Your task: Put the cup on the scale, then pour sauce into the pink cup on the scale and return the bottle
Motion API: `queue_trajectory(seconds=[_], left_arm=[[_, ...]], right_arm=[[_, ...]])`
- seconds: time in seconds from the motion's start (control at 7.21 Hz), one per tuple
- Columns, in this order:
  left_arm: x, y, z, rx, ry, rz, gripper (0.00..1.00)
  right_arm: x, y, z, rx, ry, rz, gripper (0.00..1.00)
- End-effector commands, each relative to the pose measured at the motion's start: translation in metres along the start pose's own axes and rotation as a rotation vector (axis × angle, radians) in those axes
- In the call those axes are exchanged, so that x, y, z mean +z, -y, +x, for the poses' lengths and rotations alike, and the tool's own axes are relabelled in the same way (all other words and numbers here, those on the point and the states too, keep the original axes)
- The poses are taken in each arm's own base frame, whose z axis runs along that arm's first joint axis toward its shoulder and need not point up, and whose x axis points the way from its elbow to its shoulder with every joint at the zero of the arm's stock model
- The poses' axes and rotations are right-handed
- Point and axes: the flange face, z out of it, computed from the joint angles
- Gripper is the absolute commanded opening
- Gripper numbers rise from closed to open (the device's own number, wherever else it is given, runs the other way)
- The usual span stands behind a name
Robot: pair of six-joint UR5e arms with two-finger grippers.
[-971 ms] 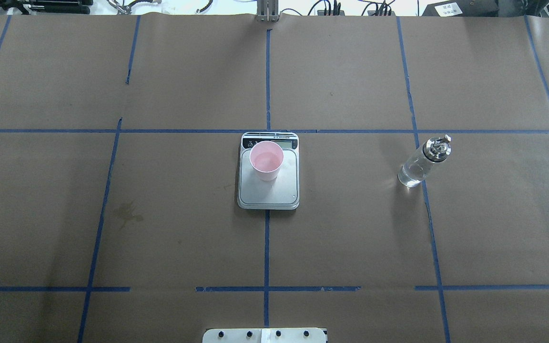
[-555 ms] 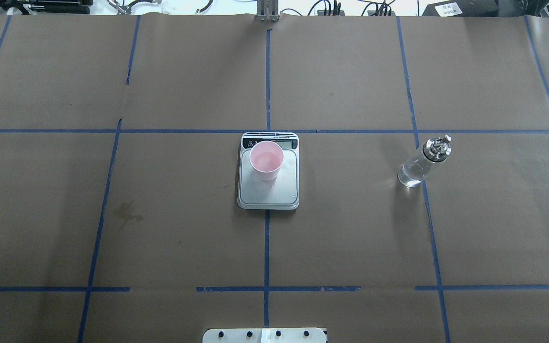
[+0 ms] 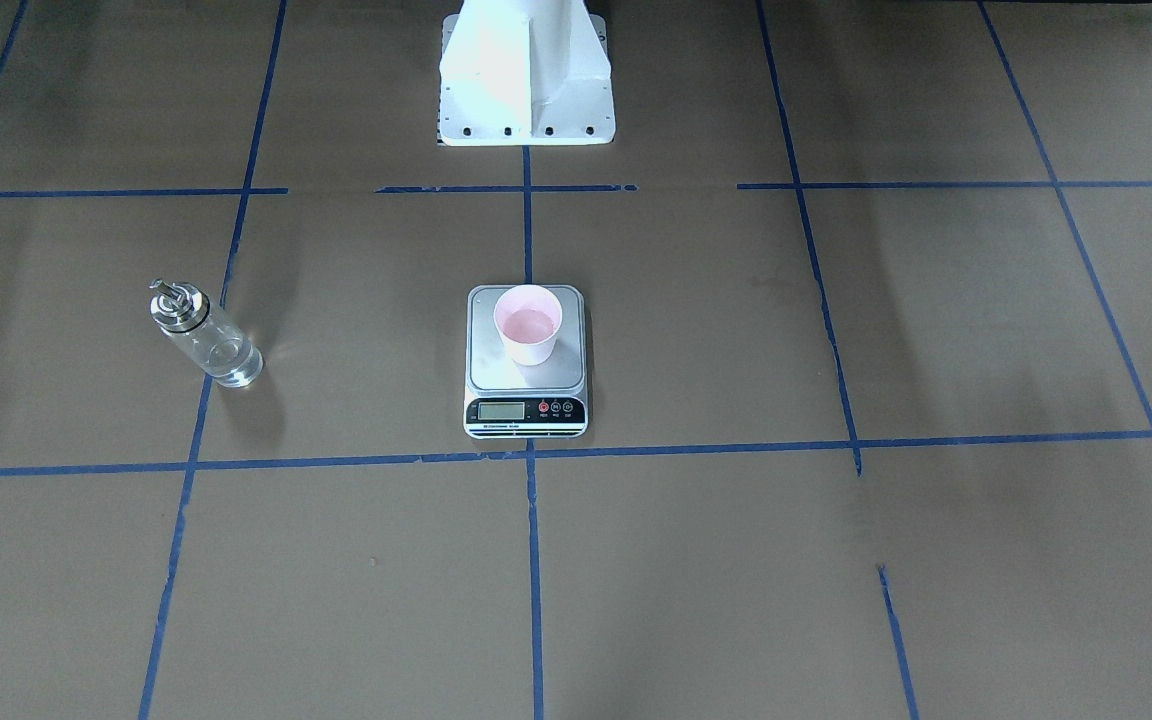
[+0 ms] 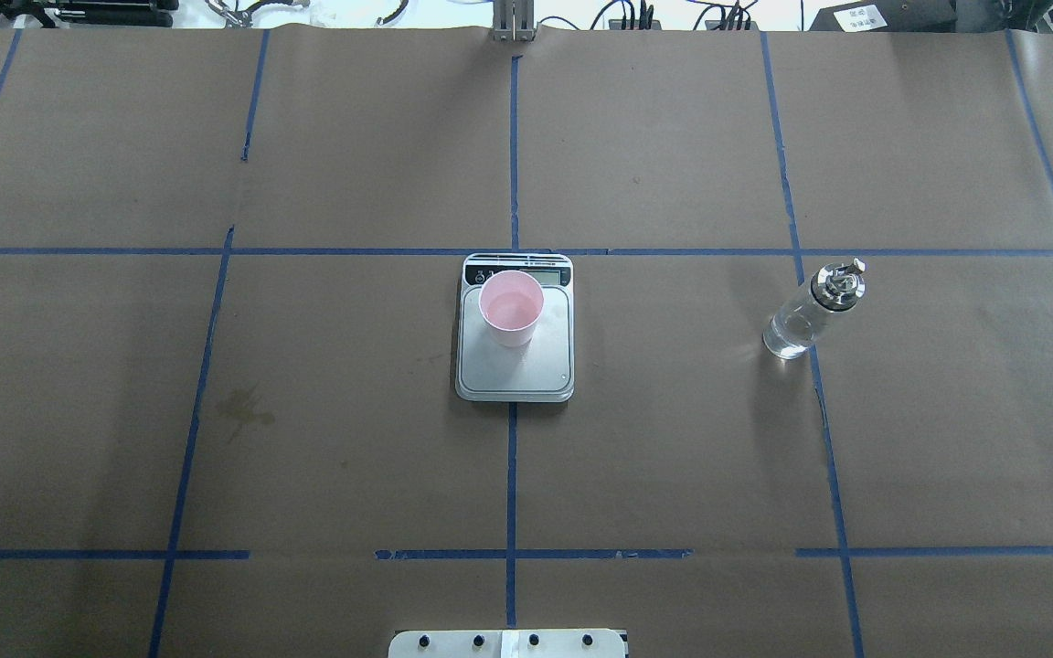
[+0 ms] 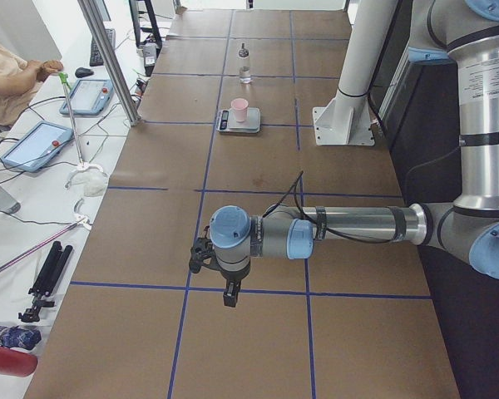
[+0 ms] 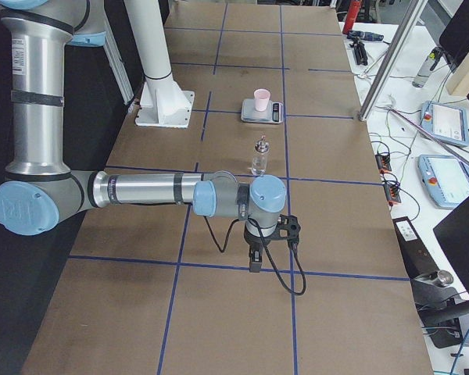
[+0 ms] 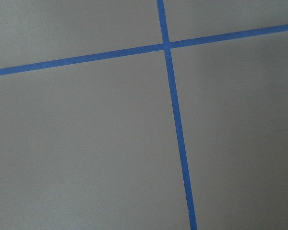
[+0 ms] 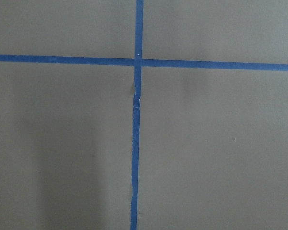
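Note:
The pale pink cup (image 4: 511, 308) stands upright on the steel platform of the scale (image 4: 515, 373) at the table's middle, near the display end (image 3: 525, 410). The clear glass bottle (image 4: 805, 311) with its silver cap stands alone on the brown paper on the robot's right side (image 3: 204, 335), with the clear sauce (image 4: 786, 336) in its lower part. Neither gripper is near them. The left gripper (image 5: 229, 298) hangs over the table's far left end and the right gripper (image 6: 255, 262) over its right end; whether each is open or shut I cannot tell. Both wrist views show only paper and blue tape.
The robot's white pedestal (image 3: 526, 80) stands at the near edge behind the scale. A dark stain (image 4: 243, 408) marks the paper left of centre. A person's sleeve (image 5: 8, 71), tablets (image 5: 35, 143) and a metal post (image 5: 108, 58) are at the operators' side.

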Motion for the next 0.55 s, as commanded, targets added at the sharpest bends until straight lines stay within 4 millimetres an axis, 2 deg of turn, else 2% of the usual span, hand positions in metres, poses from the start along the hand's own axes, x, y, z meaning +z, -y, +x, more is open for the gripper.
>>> queue_trajectory(seconds=[0.0,0.42], left_arm=[[-0.0006,0.0009,0.0005,0.001,0.0,0.001,1.0],[-0.0023,0.0016,0.0023,0.006,-0.001,0.006,1.0]], right_arm=[[0.0012,-0.0005,-0.0006,-0.019,0.005,-0.001,1.0],[0.0034,-0.0008,0.0016,-0.012,0.003,-0.006,1.0]])
